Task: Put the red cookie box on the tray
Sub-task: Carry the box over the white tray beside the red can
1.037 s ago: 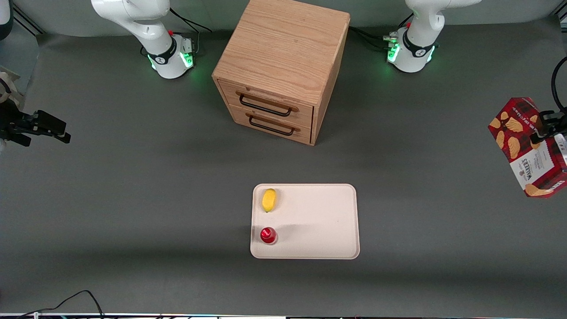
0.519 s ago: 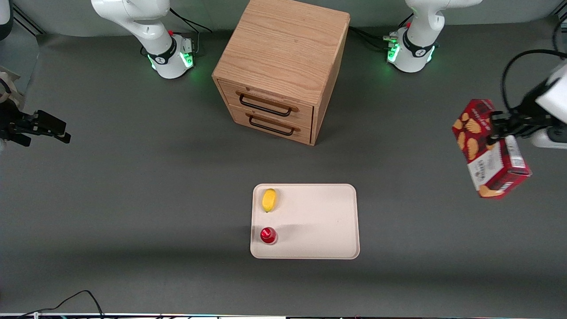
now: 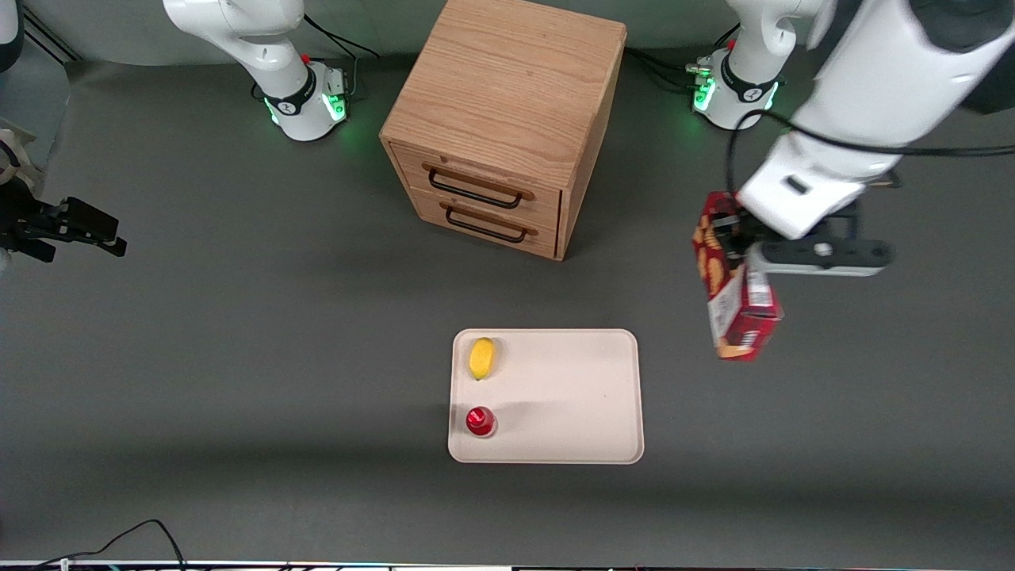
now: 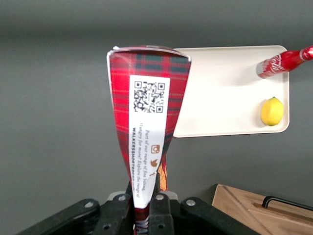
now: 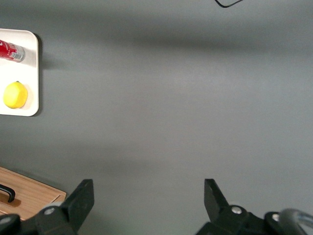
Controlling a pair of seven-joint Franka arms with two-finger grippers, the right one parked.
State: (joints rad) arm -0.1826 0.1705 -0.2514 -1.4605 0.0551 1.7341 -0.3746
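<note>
The red cookie box [image 3: 741,317] hangs edge-on above the table, with my left arm's gripper [image 3: 731,238] shut on its upper end. It is in the air beside the tray [image 3: 571,396], toward the working arm's end of the table and a little farther from the front camera. In the left wrist view the box's [image 4: 146,112] narrow side with a white label and QR code runs out from the gripper [image 4: 145,198], partly covering the cream tray [image 4: 225,98].
A yellow lemon [image 3: 481,358] and a small red-capped bottle [image 3: 480,421] sit on the tray, at its end toward the parked arm. A wooden two-drawer cabinet [image 3: 507,119] stands farther from the front camera than the tray.
The gripper has carried the box from the working arm's end of the table toward the tray. The box has turned from face-on to edge-on.
</note>
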